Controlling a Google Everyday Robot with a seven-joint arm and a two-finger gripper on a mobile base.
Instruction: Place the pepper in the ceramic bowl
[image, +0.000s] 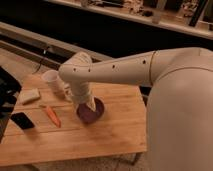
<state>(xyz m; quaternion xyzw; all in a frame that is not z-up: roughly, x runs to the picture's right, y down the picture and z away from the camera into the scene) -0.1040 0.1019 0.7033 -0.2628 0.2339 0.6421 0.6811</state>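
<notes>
A robot arm is reaching from the right across a wooden tabletop (110, 135). Its gripper (90, 106) is hanging open just above the dark purple ceramic bowl (98, 114), without the pepper in it. The orange pepper (51, 115) is lying flat on the tabletop, left of the bowl and apart from it, between a white cup (52, 80) and a black object (22, 120). The risk lies in swinging low toward the pepper: the gripper could be knocking the bowl or cup, or rolling the slim pepper away.
</notes>
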